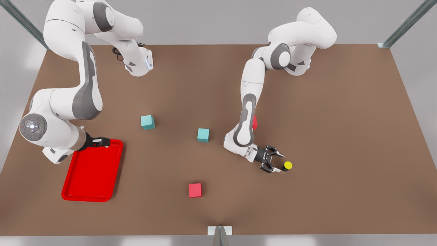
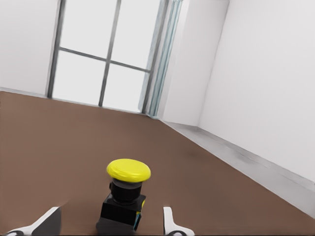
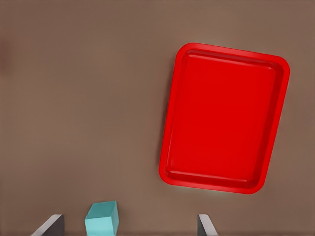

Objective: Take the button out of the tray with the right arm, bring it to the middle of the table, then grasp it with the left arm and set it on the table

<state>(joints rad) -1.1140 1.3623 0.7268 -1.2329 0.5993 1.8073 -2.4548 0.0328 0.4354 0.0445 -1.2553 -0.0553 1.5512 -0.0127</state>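
Brown table [image 1: 341,119]: button [image 1: 287,166] upright, out of the red tray [image 1: 92,171].
Left gripper [image 1: 278,163] open around it; right gripper [image 1: 102,141] wide above tray.

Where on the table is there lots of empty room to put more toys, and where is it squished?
The table is bare past the button to the front view's right, and across the far strip beyond the teal cubes. The red tray is empty. It is crowded mid-table: cubes, red cube, and the open left gripper around the button. The open right gripper hovers over the tray.
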